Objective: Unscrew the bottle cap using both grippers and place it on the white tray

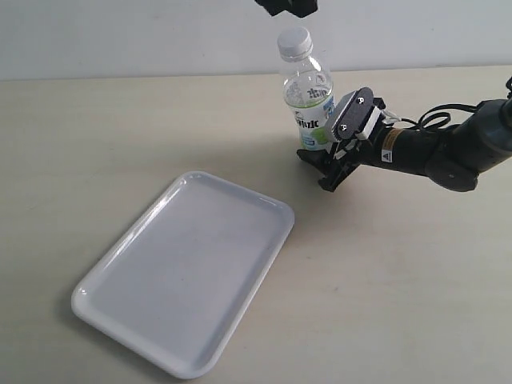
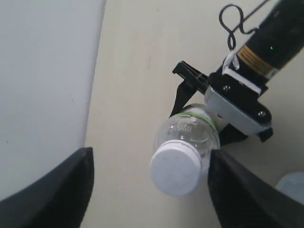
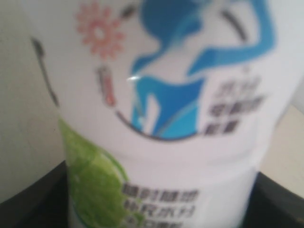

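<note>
The bottle (image 1: 308,100) stands upright on the table, its white bottle cap (image 1: 294,42) screwed on top. My right gripper (image 1: 318,150) is shut on the bottle's lower labelled part from the right. In the right wrist view the label of the bottle (image 3: 156,118) fills the picture, with dark fingers (image 3: 28,204) at both sides. My left gripper (image 1: 288,6) hangs just above the cap, mostly cut off by the frame. In the left wrist view the left gripper (image 2: 152,190) is open above the bottle cap (image 2: 175,168) without touching it, and the cap lies nearer one finger (image 2: 237,190).
The white tray (image 1: 184,272) lies empty on the table, in front of and to the left of the bottle. The right arm (image 1: 448,152) with its cables stretches in low from the right. A pale wall (image 1: 120,36) rises behind the table.
</note>
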Motion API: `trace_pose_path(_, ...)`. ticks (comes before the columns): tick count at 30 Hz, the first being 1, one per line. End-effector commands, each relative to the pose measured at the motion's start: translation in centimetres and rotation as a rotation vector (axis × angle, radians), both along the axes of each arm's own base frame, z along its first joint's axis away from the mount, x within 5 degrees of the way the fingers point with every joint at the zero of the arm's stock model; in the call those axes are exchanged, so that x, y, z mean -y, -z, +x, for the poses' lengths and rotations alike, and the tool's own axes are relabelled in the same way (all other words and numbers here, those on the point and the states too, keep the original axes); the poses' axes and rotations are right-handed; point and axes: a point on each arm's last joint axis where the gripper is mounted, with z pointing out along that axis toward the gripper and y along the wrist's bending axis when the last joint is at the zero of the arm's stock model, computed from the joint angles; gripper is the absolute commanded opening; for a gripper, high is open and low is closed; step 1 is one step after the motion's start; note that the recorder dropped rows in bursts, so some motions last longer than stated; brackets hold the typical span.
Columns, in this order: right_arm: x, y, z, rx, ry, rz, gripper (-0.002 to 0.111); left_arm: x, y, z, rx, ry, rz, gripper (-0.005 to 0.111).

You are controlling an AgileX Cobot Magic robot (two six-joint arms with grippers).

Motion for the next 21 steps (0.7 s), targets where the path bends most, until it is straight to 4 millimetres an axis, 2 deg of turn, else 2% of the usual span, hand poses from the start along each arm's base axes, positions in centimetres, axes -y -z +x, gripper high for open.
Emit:
trace_pose_path(1,0.1,0.2,-0.1,-0.017,-0.006,-0.037,0.0,0.3,0.1,-0.3,0.118,0.188,0.09,0.066)
trace_pose_path(10,0.1,0.2,-0.1,-0.017,-0.006,-0.037,0.0,0.1,2.5,0.7,0.134,0.193,0.209,0.066)
trace_pose_path(21,0.1,0.2,-0.1,-0.017,-0.006,-0.037,0.0,0.6,4.4,1.4,0.105,0.194,0.224,0.066)
